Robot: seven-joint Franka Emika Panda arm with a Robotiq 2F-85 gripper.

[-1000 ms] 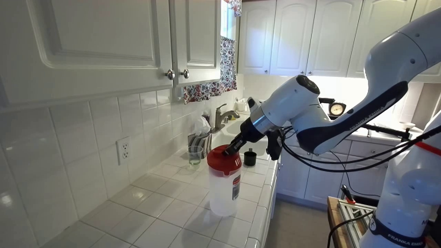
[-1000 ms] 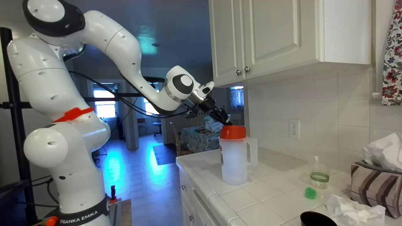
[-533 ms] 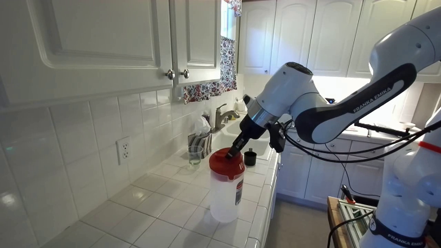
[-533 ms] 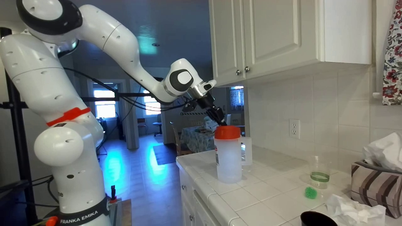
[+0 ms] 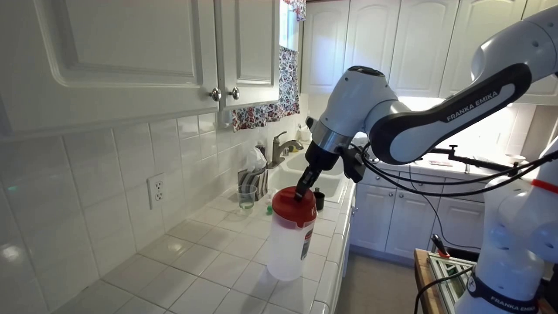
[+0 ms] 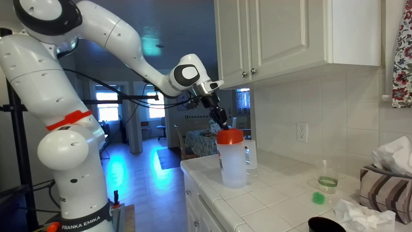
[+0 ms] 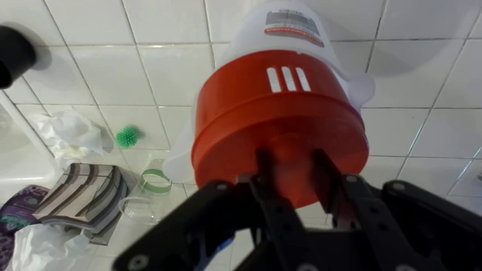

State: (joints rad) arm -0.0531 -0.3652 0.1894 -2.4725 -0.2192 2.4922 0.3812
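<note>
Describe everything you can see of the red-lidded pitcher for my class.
The pitcher is frosted, translucent and plastic-looking, with a side handle and a grey-and-red label. Its red lid is on, with three pale slots in the side; the jaws are closed on a raised part on top. It leans slightly toward the robot, near the edge of the white tiled counter; whether its base rests flat is unclear. Any contents cannot be made out.

In an exterior view, the pitcher stood on the surface, the pincer upon its lid. Right of the pitcher lay the ball, between the cup and the mug; farther right, the tissue box stood behind a loose tissue.
</note>
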